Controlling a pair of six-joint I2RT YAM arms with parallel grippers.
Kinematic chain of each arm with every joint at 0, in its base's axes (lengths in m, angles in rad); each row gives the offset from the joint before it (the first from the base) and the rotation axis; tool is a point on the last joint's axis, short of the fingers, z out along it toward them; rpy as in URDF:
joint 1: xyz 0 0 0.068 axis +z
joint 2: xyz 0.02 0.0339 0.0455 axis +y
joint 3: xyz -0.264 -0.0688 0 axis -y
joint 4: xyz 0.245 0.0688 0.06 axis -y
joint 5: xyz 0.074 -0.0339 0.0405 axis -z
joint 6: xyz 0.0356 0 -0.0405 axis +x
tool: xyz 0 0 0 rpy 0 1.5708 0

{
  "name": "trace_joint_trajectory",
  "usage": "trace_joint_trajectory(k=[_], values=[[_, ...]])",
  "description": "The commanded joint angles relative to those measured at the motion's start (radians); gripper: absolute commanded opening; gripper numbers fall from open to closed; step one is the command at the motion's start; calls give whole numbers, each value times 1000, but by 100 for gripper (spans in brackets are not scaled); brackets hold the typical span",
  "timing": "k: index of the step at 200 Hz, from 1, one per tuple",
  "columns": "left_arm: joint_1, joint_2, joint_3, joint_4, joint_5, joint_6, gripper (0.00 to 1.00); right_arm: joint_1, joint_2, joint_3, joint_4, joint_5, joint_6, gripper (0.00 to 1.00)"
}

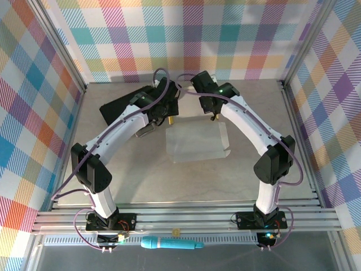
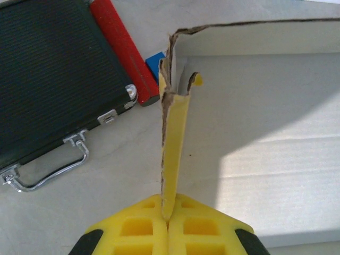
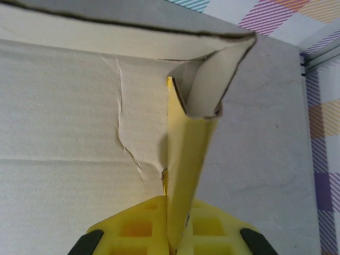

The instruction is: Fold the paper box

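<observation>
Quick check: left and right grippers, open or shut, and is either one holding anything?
Left gripper: closed, pinching an upright side flap of the paper box.
Right gripper: closed, pinching another upright flap of it.

Left end effector pinches the paper box flap upright.

Yellow paper box (pale whitish inside), black case, rainbow-plaid walls.
</observation>
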Motion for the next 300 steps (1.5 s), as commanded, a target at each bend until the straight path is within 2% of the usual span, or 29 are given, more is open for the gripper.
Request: trace_joint_trajectory(k=[1,22,69,81,117,136,152,201,230,300], values=[[-4,14,53,-85,-101,-43,0,16,27,33,-54,186,-8,0],[-6,24,71,-110,-120,-51,0,40,33,23,-20,268,-60,0],[-5,25,81,-122,-130,-66,0,46,20,-9,34,297,-109,0],[-6,24,79,-111,-119,-66,0,41,-21,-46,89,213,-120,0],[-3,16,90,-96,-81,-63,0,-39,-70,-37,73,-271,-75,0],[0,27,118,-118,-62,-68,0,-82,-63,-31,47,-407,-40,0],[2,29,126,-126,-49,-71,0,-98,-70,-42,48,-450,-25,0],[2,24,123,-133,-42,-74,0,-108,-76,-60,49,-466,-16,0],[2,21,121,-134,-43,-75,0,-109,-82,-74,48,-472,-13,8],[2,22,119,-132,-45,-72,0,-105,-89,-107,40,-486,-16,20]])
